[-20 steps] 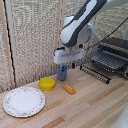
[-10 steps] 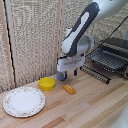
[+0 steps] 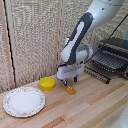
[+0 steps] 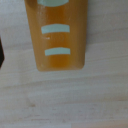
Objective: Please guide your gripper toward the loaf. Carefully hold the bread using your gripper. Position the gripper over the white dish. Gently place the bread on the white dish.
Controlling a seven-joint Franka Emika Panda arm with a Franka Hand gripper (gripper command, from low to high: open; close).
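The loaf (image 3: 69, 90) is a small orange-brown block lying on the wooden table, just to the exterior view's right of the yellow bowl. My gripper (image 3: 69, 81) hangs directly above it, with its dark-blue fingers apart and low over the loaf, holding nothing. In the wrist view the loaf (image 4: 60, 35) fills the upper middle of the picture, with two pale marks on its top. One dark fingertip (image 4: 1, 50) shows at the edge, clear of the loaf. The white dish (image 3: 23, 101) lies empty at the exterior view's left, near the table's front.
A small yellow bowl (image 3: 47, 83) stands between the dish and the loaf. A dark wire rack (image 3: 111, 59) stands at the exterior view's right, behind the arm. A woven screen forms the back wall.
The gripper has come down closer to the loaf. The loaf, bowl and dish have not moved.
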